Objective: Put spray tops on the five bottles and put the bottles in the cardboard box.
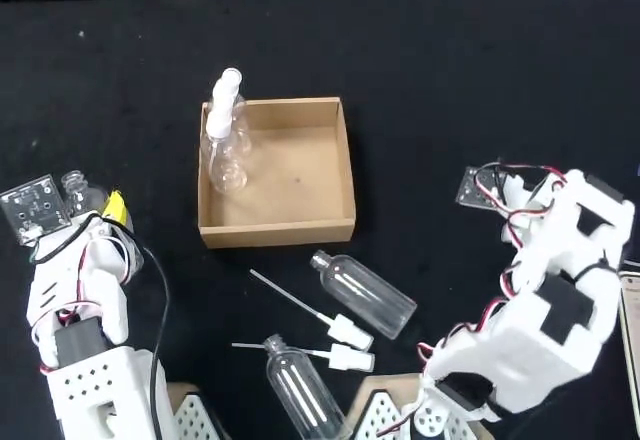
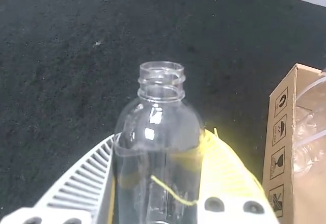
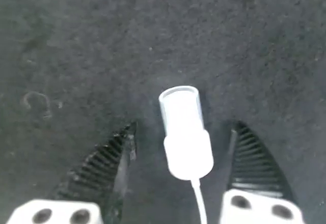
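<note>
From the high view, the cardboard box (image 1: 277, 172) sits mid-table (image 1: 450, 70). The capped bottles (image 1: 225, 148) lean against the inside of its left wall, with their spray heads poking up over the far-left corner. In front of the box lie two bare bottles, one (image 1: 365, 293) with its long axis diagonal and its neck towards the box, the other (image 1: 300, 388) further from the box with its neck also turned that way. Two loose spray tops (image 1: 347, 345) lie between them, tubes pointing left. Well to the left of the box, my left arm has the open bottle (image 1: 76, 186).

On the left wrist view, the left gripper (image 2: 162, 135) is clamped around that bottle's body. Its uncapped neck points straight out from the wrist, and the box corner is just beside it.

On the right wrist view, the right gripper (image 3: 184, 127) is spread wide around a spray top (image 3: 186, 132) lying flat. The fingers (image 3: 109, 168) are clear of the spray top, whose head points away from the wrist and whose tube trails back.
</note>
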